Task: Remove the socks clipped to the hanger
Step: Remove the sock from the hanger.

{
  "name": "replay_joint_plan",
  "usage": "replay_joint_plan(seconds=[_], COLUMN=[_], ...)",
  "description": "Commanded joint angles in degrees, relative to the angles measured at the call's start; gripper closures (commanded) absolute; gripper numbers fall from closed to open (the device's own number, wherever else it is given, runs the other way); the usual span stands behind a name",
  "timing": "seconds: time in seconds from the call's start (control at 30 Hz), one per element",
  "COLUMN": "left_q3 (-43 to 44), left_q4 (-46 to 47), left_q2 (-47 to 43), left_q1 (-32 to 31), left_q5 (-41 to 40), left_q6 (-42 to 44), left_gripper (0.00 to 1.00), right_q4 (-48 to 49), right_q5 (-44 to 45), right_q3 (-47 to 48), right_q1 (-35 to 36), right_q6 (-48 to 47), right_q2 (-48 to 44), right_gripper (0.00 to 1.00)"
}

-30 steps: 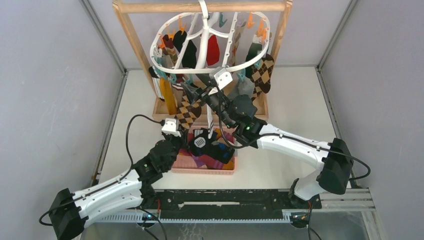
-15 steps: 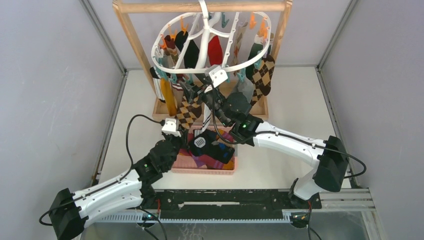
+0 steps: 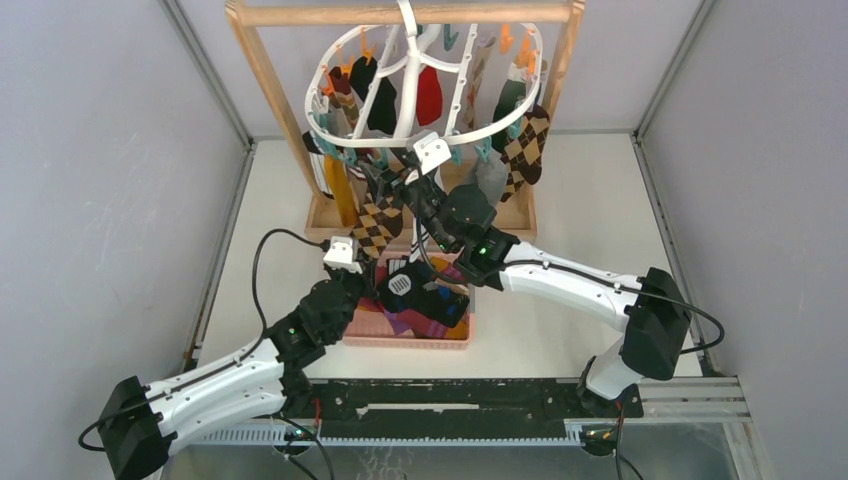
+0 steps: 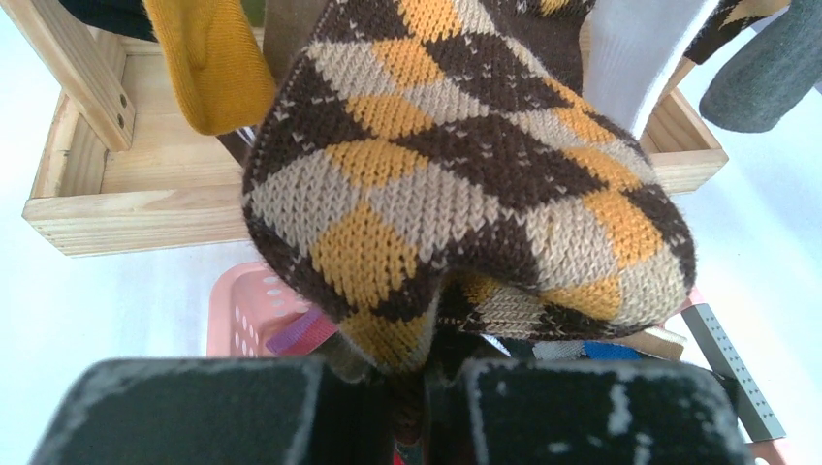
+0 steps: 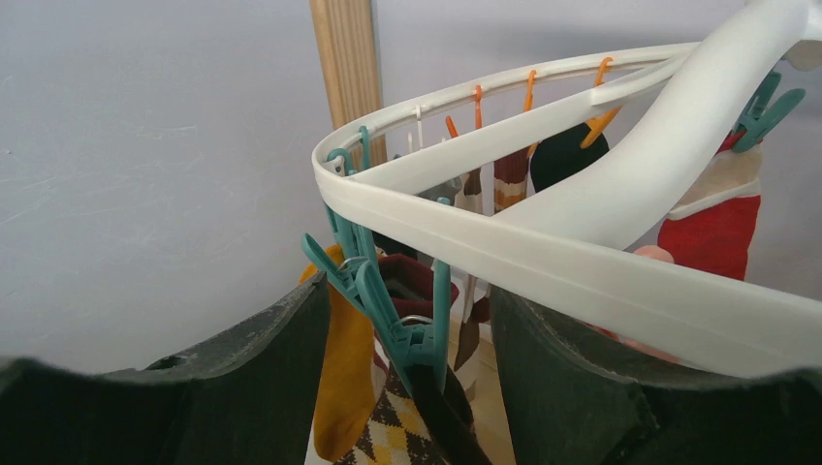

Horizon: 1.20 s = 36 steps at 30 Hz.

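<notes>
Right hand (image 5: 407, 310) moved nearer hanger (image 5: 543, 262), spread around teal clip (image 5: 376, 291); left hand (image 4: 417, 397) grasping argyle sock (image 4: 465, 184)

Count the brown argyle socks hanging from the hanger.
2: one argyle sock at the front, its toe pinched by the left gripper; another argyle sock on the hanger's right side. Others may be hidden.

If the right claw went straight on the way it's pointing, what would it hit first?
Most likely the teal clip, hanging between the open fingers of the right claw and apparently pinching the argyle sock. The white hanger ring lies just beyond; depth is unclear.
</notes>
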Motion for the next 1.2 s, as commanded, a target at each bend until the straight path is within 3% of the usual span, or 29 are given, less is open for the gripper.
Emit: replay_joint_plan(seconds=[0.0,0.5,0.8,1.0,1.17], left_q3=[-0.52,-0.47,-0.52,-0.55,-0.78], left_q4=[2.37,2.7,2.63,2.43,2.26], left_q2=[-0.48,0.43,0.44,0.48,0.09], left_q1=[0.34,0.28,0.3,0.32,0.35], left_q5=[0.79,0.99,1.06,1.1,1.1], left_q6=[0.7,0.88,0.72,0.57,0.34], left_gripper=[0.95,0.95,0.95,0.95,0.95], right_q4=[2.71,2.33,1.58,0.6,0.52], right_q5=[1.15,1.99,2.06,1.14,1.8], right_q3=[3.58,4.74,4.71,4.61,3.81], right_q1=[-0.69,-1.45,-1.6,-2.08,-2.49], right_q6=[0.54,1.07,0.81,1.77,2.23], right_q2=[0.54,1.37,1.21,0.72,0.08], right_gripper=[0.32,0.46,0.73,1.0,1.0])
